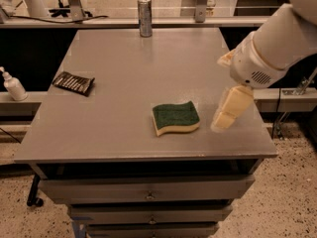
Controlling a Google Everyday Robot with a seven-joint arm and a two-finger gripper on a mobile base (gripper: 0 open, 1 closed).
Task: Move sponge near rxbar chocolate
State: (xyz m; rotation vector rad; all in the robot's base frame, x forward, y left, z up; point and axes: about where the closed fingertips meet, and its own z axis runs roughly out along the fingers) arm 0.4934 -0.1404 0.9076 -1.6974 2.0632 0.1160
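Hovering over the right side of the worktop (124,58), my hand (229,110) hangs just beside the sponge (176,118), apart from it; it is open. The sponge lies flat, green side up, near the front edge, so I judge a top-down grasp suits it. The rxbar chocolate (74,83) lies well apart at the left edge, and the can (144,17) stands at the back, off that path.

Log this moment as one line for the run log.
hand: right of sponge, not touching | sponge: flat, table front, ungrasped | rxbar chocolate: table's left side
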